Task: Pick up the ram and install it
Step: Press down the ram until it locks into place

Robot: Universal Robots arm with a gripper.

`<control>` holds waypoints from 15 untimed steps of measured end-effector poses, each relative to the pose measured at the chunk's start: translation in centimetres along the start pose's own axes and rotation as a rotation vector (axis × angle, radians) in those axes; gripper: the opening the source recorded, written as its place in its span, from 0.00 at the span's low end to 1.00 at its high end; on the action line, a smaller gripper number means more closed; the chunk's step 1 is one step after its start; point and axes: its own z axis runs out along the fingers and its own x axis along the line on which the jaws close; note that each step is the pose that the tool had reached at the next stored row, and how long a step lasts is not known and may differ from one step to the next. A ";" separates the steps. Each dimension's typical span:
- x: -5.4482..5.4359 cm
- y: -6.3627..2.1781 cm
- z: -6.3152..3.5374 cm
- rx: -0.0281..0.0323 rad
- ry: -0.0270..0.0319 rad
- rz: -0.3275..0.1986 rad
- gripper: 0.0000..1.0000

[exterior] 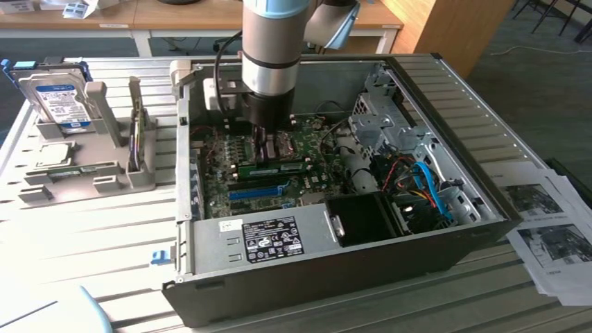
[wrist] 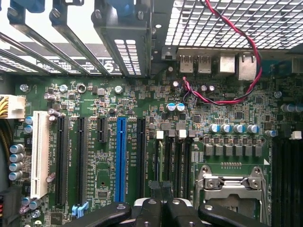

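At nine o'clock in the exterior view, a grey rack (exterior: 79,173) is sitting on the slatted table (exterior: 93,236), and a silver hard drive (exterior: 57,103) with a blue label is standing upright in it. Nearer the middle, an open computer case (exterior: 462,139) is lying on its side with the green motherboard (exterior: 222,198) facing up. The robot arm (exterior: 271,41) is reaching straight down into the case from twelve o'clock. Its gripper (exterior: 263,142) is hanging low over the motherboard with its fingers drawn tight together, gripping nothing that can be made out. The ram (exterior: 274,168) is lying as a thin green strip just at six o'clock of the fingertips, seemingly seated on the board; whether they touch cannot be told. A blue slot (exterior: 254,193) is running just below it. At four o'clock, printed sheets (exterior: 545,222) are lying on the table beside the case.

In the wrist view, the gripper (wrist: 162,196) is showing closed black fingers above the motherboard (wrist: 227,113), with the blue slot (wrist: 120,156) at ten o'clock of them.
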 end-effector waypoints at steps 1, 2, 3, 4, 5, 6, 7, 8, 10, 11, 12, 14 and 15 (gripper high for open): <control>0.0 0.00 -0.05 0.0001 -0.0001 0.000 0.09; 0.0 0.00 -0.09 0.0001 -0.0002 0.000 0.09; 0.0 0.00 -0.09 0.0001 -0.0003 0.000 0.09; 0.0 0.00 -0.10 0.0001 -0.0003 0.000 0.09; 0.0 0.00 -0.13 0.0000 0.0000 0.000 0.09; 0.0 0.01 -0.18 -0.0002 0.0003 0.000 0.09; 0.0 0.01 -0.22 -0.0002 0.0002 0.000 0.09; 0.0 0.01 -0.24 0.0000 -0.0001 0.000 0.09; 0.0 0.01 -0.24 0.0000 -0.0001 0.000 0.09; 0.0 0.01 -0.24 0.0001 -0.0001 0.000 0.09; 0.0 0.01 -0.24 0.0000 0.0000 0.000 0.09; 0.0 0.11 -0.25 -0.0001 0.0001 0.000 0.09; 0.0 0.19 -0.25 -0.0001 0.0001 0.000 0.09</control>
